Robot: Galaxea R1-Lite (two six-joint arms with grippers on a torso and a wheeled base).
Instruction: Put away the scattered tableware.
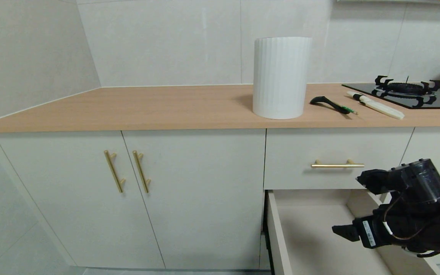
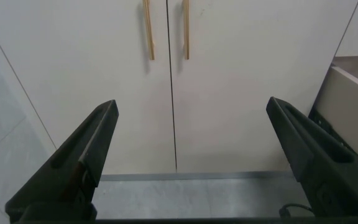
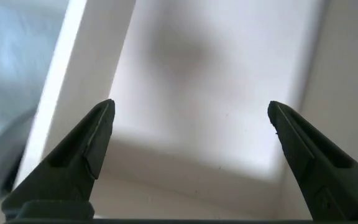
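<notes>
Black R gripper [image 1: 346, 203] hides drawer's [image 1: 277, 229] rt side.

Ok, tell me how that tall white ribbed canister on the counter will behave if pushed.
The canister stands taller than it is wide, so a push near its top would probably tip it rather than slide it. Its ribbed wall should offer some grip. I cannot tell whether it is ceramic or plastic, so treat it as breakable.

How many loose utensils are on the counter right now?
2. A black spoon lies just right of the white ribbed canister; a cream knife lies beyond it, beside the hob. The canister could hide more.
</notes>
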